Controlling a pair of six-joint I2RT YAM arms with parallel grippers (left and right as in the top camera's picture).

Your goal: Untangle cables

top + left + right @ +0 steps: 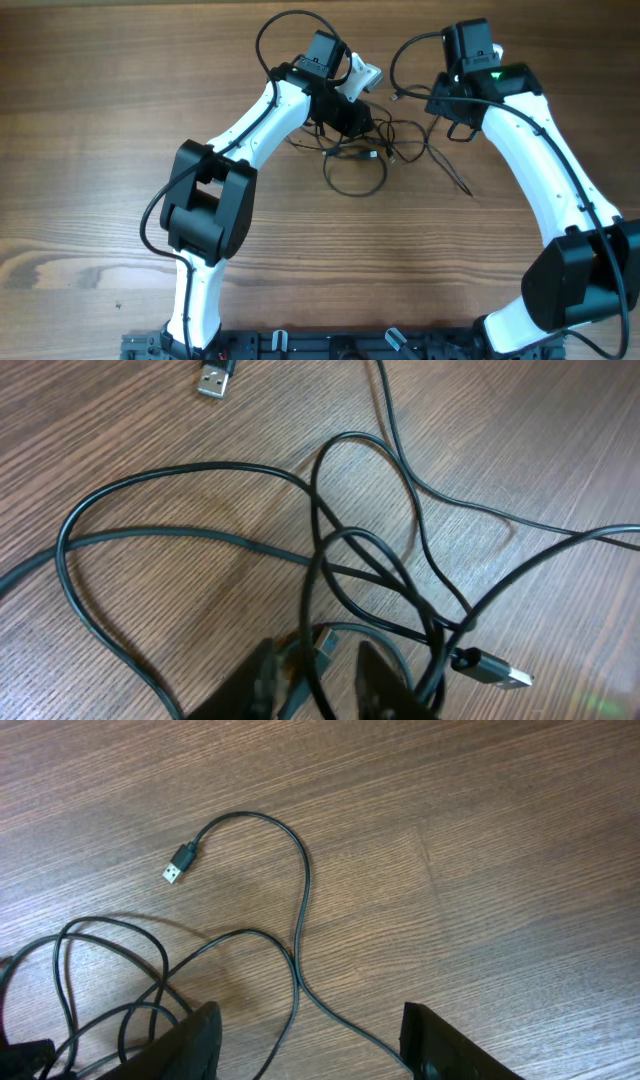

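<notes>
- cables (362,152): one black tangle on the table (100,150), just 12 o'clock of centre, overhead view.
- left gripper (315,660): at the tangle's 10 o'clock edge; jaws narrow but apart, a strand running between them, no pinch evident.
- right gripper (310,1020): at the tangle's 2 o'clock; jaws wide, holding nothing; one strand passes beneath.
- silver-tipped plug (177,868): lies free at 10 o'clock, right wrist view.

layout | cables (375,150) on table (100,150) | between the two arms
</notes>
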